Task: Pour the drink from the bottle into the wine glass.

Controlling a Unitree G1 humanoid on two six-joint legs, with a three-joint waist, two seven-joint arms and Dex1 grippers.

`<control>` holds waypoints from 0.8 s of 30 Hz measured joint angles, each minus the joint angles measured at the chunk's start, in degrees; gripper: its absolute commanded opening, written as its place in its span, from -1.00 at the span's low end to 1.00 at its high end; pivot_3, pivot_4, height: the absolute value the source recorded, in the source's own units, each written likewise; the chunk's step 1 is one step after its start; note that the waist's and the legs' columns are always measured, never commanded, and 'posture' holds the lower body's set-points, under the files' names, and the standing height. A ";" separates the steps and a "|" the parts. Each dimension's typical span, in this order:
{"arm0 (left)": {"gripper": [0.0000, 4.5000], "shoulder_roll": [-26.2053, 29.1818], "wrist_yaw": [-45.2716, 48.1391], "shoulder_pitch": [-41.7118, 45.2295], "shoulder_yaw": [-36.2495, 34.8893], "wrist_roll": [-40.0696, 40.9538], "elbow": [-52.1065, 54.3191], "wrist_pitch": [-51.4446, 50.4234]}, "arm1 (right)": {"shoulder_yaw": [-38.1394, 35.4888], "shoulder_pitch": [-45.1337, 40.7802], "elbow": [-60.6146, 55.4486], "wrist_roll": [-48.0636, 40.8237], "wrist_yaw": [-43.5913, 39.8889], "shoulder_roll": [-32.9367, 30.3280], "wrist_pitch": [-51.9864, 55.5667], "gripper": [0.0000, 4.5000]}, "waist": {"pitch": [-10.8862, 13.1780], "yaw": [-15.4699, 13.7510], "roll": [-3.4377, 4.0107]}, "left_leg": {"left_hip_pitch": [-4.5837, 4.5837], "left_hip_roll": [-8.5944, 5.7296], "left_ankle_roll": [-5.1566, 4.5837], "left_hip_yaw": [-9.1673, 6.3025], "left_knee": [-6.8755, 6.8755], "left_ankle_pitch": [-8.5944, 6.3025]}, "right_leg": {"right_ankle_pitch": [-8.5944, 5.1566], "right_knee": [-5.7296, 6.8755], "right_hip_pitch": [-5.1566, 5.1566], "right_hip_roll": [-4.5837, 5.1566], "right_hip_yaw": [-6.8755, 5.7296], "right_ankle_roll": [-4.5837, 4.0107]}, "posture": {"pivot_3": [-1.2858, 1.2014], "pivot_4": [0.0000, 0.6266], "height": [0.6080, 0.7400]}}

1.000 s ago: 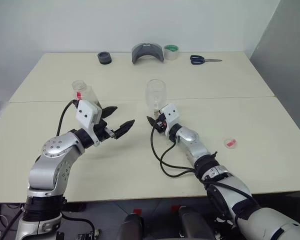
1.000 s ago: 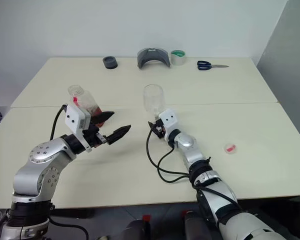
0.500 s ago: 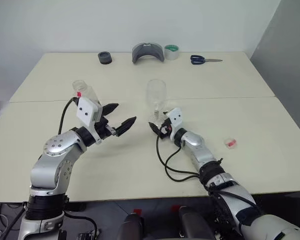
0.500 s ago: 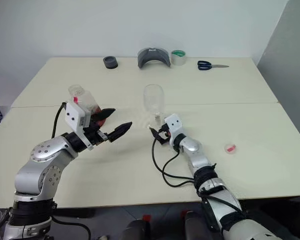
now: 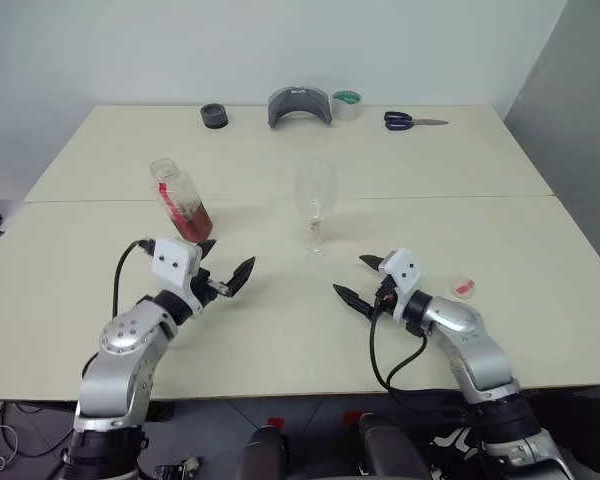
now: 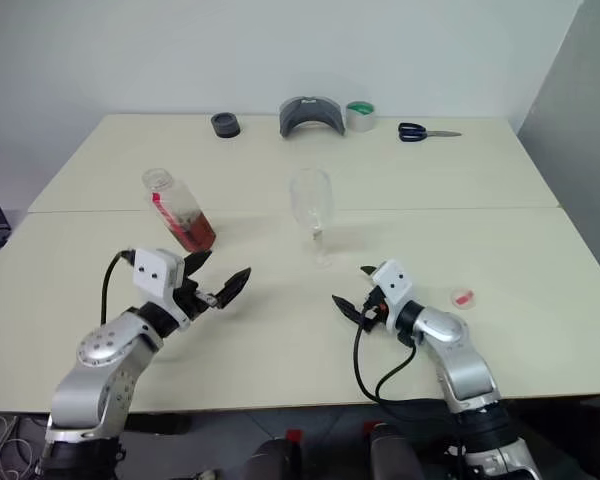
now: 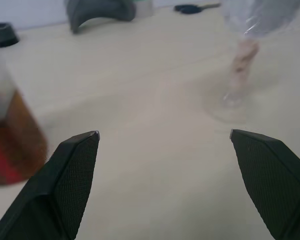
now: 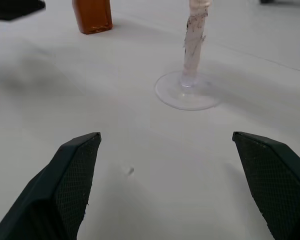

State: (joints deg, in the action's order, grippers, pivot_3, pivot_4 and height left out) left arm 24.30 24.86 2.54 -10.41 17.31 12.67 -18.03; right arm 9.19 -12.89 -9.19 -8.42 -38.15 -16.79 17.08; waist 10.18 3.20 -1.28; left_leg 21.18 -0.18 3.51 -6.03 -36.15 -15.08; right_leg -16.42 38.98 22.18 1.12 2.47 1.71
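Right fingers point(image 5: 364, 280) back from empty wine glass point(image 5: 315, 190)

Both head views look down from above the near edge of the counter point(image 5: 450, 185), while both wrist views face the wine glass point(image 5: 315, 203) low and close.

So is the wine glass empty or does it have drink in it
Empty: the wine glass bowl looks clear, while the bottle holds the reddish-brown drink.
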 measured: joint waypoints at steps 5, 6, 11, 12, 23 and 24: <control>1.00 -3.97 -5.51 -2.49 -2.89 -1.04 -0.57 1.43 | 1.08 0.93 -10.37 -5.47 -5.27 -5.03 4.88 0.99 | 0.01 -0.56 -0.02 | 0.07 -0.08 0.00 -0.01 -0.02 0.00 | -0.01 -0.03 0.00 0.02 -0.07 0.01 | 0.03 -0.52 1.00; 1.00 -4.31 -6.00 -2.48 -3.29 -1.05 -1.53 1.66 | 1.11 0.89 -12.50 -6.96 -6.59 -6.05 5.78 0.99 | 0.00 -0.64 -0.05 | 0.07 -0.08 0.00 -0.02 -0.02 0.00 | -0.01 -0.04 -0.02 0.02 -0.10 0.02 | 0.03 -0.52 1.00; 1.00 -3.63 -6.66 -0.34 -4.64 -1.83 -6.92 4.26 | 1.52 0.43 -15.51 -10.79 -9.91 -9.11 8.65 0.99 | 0.01 -0.84 -0.08 | 0.07 -0.09 0.00 -0.02 -0.02 0.00 | -0.01 -0.05 -0.02 0.00 -0.14 0.02 | 0.03 -0.52 1.00; 1.00 -2.85 -6.49 1.08 -5.23 -1.86 -9.14 5.21 | 1.80 0.19 -15.78 -11.08 -10.72 -10.00 9.16 0.99 | 0.01 -0.88 -0.08 | 0.07 -0.09 0.00 -0.02 -0.02 0.00 | -0.01 -0.05 -0.02 0.00 -0.15 0.02 | 0.03 -0.52 1.00; 1.00 1.54 -1.60 11.87 -5.95 -2.25 -25.45 13.06 | 3.50 -2.42 -17.22 -12.60 -11.40 -10.96 10.84 0.99 | 0.01 -1.11 -0.09 | 0.11 -0.10 0.00 -0.03 -0.02 0.00 | -0.01 -0.06 0.00 0.00 -0.17 0.02 | 0.03 -0.52 1.00; 1.00 1.76 -1.18 12.97 -5.82 -2.28 -27.00 13.72 | 3.55 -2.62 -17.21 -12.56 -11.30 -10.96 10.85 0.99 | 0.01 -1.11 -0.10 | 0.11 -0.10 0.01 -0.03 -0.02 0.00 | -0.01 -0.06 0.00 0.00 -0.17 0.02 | 0.03 -0.52 1.00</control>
State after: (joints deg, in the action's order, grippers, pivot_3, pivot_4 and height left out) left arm 26.06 23.68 15.51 -16.24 15.03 -14.33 -4.31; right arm 12.74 -15.52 -26.40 -20.98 -49.45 -27.75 27.93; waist 10.19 2.09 -1.38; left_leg 21.28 -0.28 3.52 -6.06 -36.17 -15.08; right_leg -16.43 38.92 22.18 1.12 2.30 1.73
